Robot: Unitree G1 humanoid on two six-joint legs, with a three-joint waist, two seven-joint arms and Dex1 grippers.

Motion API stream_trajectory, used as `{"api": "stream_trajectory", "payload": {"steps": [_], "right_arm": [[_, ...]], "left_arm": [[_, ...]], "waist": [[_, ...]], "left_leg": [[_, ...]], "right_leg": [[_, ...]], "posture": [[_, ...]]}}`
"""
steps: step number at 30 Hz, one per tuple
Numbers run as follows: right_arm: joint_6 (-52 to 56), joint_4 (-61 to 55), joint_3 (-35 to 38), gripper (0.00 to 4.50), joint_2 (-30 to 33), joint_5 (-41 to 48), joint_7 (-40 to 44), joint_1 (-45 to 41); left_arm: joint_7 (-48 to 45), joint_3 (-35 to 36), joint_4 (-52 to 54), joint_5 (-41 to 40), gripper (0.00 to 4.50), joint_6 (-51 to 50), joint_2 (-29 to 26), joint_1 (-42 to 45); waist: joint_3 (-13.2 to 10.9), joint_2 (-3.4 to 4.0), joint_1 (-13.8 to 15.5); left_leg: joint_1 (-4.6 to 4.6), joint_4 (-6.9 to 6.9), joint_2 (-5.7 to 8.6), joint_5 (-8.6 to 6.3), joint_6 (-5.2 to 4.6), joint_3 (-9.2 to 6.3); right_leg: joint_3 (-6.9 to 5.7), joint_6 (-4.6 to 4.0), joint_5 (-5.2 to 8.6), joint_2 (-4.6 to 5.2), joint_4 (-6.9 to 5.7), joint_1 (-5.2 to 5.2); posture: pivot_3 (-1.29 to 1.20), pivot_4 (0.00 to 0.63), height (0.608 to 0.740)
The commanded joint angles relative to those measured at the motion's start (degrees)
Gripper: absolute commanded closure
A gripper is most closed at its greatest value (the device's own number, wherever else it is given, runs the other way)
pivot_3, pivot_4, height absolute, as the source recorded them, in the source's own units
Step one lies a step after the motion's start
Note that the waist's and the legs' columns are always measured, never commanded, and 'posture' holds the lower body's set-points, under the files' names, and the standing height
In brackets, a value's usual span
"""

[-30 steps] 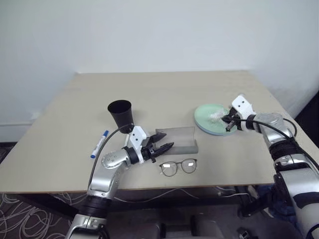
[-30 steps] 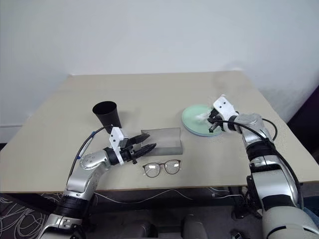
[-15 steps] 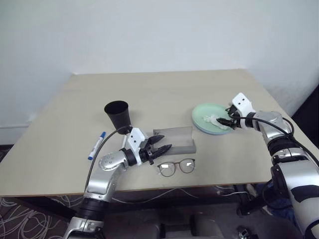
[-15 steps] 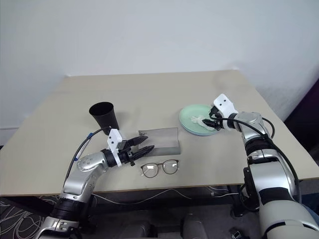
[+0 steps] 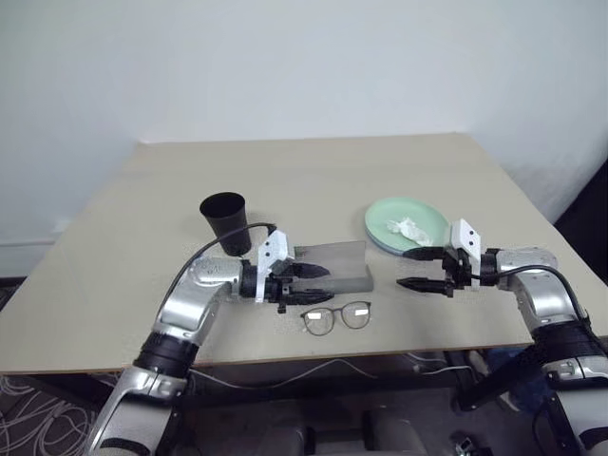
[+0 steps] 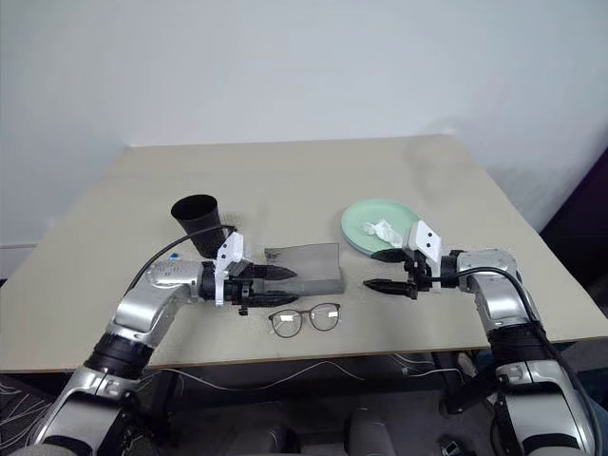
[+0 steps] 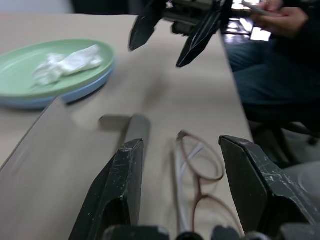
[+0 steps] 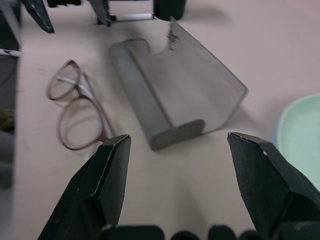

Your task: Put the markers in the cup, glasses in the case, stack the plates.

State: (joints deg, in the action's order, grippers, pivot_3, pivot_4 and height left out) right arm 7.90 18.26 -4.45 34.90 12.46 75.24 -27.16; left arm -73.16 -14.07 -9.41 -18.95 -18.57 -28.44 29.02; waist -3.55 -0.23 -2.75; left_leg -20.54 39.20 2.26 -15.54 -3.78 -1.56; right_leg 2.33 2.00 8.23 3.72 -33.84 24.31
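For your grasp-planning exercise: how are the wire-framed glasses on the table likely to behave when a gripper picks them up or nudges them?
The glasses have a thin frame, so they are probably light and would likely slide across the smooth table when nudged. The slender rims and arms look easy to bend, and the lenses could scratch, so a gentle pinch seems wise.

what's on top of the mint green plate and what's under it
A crumpled white tissue lies on the round mint green plate. Under it sits a light blue plate, only its rim visible.

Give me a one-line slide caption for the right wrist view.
Open right tool faces the open grey case, with the glasses lying folded on the table beside it and the left tool beyond.
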Motion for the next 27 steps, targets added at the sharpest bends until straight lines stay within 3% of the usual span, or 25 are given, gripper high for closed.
{"api": "stream_trajectory", "payload": {"steps": [1,12,21,25,27], "right_arm": [[-0.6,-2.2,0.0,1.15,0.0,0.5,-1.0,0.6],[-2.4,-2.0,0.2,1.15,-1.8,0.1,-6.2,2.0],[-2.3,-3.8,0.2,1.15,-2.6,0.3,-9.0,3.7],[-2.1,-4.7,0.1,1.12,-2.7,0.3,-9.9,4.5],[-2.1,-4.9,0.0,1.12,-2.8,0.3,-10.2,4.8]], "left_arm": [[-5.4,-2.8,-3.6,1.7,1.99,0.9,-0.2,4.6],[-14.3,-12.2,-21.7,12.0,1.99,7.4,4.3,16.0],[-15.7,-13.2,-29.8,15.8,1.99,10.5,8.8,19.3],[-15.8,-12.9,-31.4,17.0,2.86,11.6,9.6,19.6],[-16.0,-12.8,-31.9,17.3,3.59,12.0,9.7,19.8]], "waist": [[0.0,0.0,0.0],[0.0,-0.04,0.1],[0.0,-0.07,0.1],[0.0,-0.08,0.1],[0.0,-0.08,0.1]], "left_leg": [[-0.01,0.0,0.0,0.0,0.0,0.0],[-0.1,-0.03,0.08,-0.03,-0.05,-0.01],[-0.13,0.01,0.08,-0.03,-0.06,-0.04],[-0.13,0.0,0.08,-0.03,-0.07,-0.05],[-0.13,0.0,0.08,-0.03,-0.07,-0.04]], "right_leg": [[0.0,0.0,0.0,-0.02,0.01,0.01],[0.07,0.02,-0.01,0.01,0.04,0.07],[0.07,0.03,-0.01,0.01,0.04,0.06],[0.07,0.04,-0.01,0.01,0.04,0.06],[0.08,0.04,-0.01,0.01,0.04,0.07]], "posture": [[0.0,0.0,0.74],[0.0,0.0,0.74],[0.0,0.0,0.74],[0.0,0.0,0.74],[0.0,0.0,0.74]]}}
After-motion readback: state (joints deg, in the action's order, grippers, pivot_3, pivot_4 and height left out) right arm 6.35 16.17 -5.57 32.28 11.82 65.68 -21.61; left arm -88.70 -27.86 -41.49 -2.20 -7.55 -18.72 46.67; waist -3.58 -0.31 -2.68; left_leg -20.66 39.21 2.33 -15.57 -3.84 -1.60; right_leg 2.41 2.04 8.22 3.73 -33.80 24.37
